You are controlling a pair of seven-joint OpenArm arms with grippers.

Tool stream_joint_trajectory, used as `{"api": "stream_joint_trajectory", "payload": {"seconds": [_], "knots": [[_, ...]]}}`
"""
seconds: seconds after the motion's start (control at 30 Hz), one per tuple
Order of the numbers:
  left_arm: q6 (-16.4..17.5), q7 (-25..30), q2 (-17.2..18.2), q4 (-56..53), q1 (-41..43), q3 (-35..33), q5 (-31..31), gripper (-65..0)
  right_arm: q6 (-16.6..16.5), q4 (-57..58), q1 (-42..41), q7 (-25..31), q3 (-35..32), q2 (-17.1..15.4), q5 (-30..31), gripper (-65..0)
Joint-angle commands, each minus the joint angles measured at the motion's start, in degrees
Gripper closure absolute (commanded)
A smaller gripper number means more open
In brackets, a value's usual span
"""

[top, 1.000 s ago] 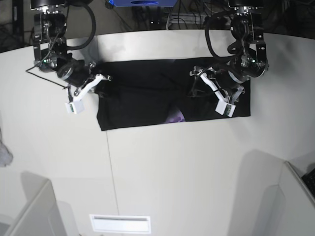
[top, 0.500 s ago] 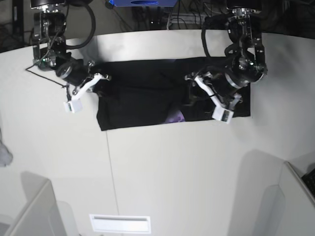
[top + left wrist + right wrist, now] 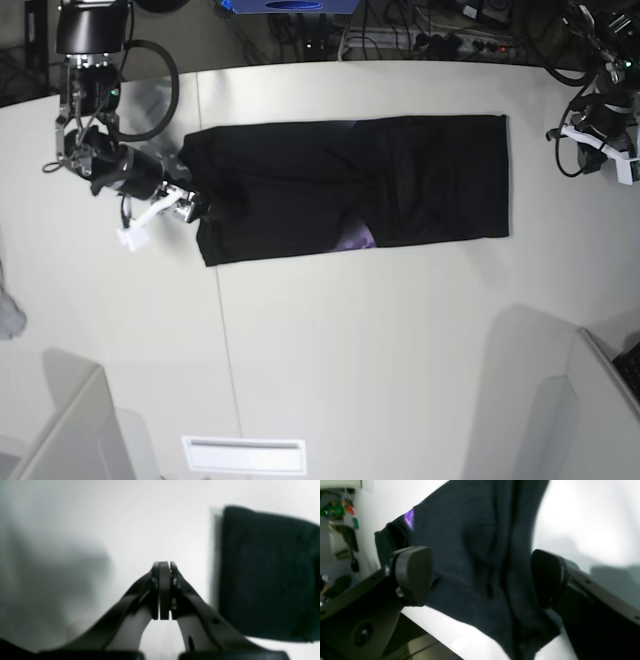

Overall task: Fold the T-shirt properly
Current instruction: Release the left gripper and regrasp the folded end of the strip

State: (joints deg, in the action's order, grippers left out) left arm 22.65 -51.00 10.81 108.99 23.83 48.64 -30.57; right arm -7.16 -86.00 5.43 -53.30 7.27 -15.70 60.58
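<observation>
The black T-shirt [image 3: 350, 185] lies as a long flat band across the far half of the white table [image 3: 380, 340], with a small purple patch [image 3: 355, 240] showing at its front edge. My right gripper [image 3: 165, 220] is at the shirt's left end. In the right wrist view it [image 3: 480, 577] stands open, its fingers [image 3: 412, 575] wide apart on either side of the dark cloth [image 3: 475, 555]. My left gripper [image 3: 603, 150] hangs beyond the shirt's right end, off the cloth. The left wrist view shows it [image 3: 163, 590] shut on nothing, the shirt [image 3: 265, 575] off to its right.
Cables and equipment [image 3: 430, 40] crowd the floor behind the table's far edge. A white slotted plate [image 3: 243, 455] sits near the front edge. Grey panels [image 3: 65, 430] rise at the bottom corners. A pale cloth [image 3: 8, 315] pokes in at the left border.
My left arm has drawn back to the right, off the shirt, and its gripper has shut. My right gripper has opened at the shirt's left end. The shirt's right end now lies uncovered.
</observation>
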Motion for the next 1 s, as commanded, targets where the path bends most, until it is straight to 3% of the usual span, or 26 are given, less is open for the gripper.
{"api": "stream_joint_trajectory", "payload": {"seconds": [0.0,0.27,0.57,0.8,0.97], "knots": [[0.25,2.26,1.02,0.68,1.09,1.34,-0.77,0.0,-0.62,-0.29,-1.43,0.42,0.34,-0.78,0.57,-57.6],[0.25,8.59,2.42,-7.93,4.43,1.34,-0.77,0.0,-0.62,0.59,-1.87,1.83,0.07,-0.43,-9.02,-57.6],[0.25,9.46,2.42,-10.40,3.29,-1.30,-0.77,0.0,-0.62,0.15,1.38,1.56,-1.07,2.83,-9.63,-57.6],[0.25,9.55,2.25,-10.40,2.93,-6.49,-0.77,0.0,-0.62,0.59,1.12,2.00,-5.29,2.83,-9.81,-57.5],[0.16,9.55,2.07,-12.15,0.56,-7.46,-0.77,0.0,-0.62,1.82,0.68,2.00,-5.38,2.83,-9.81,-49.5]]}}
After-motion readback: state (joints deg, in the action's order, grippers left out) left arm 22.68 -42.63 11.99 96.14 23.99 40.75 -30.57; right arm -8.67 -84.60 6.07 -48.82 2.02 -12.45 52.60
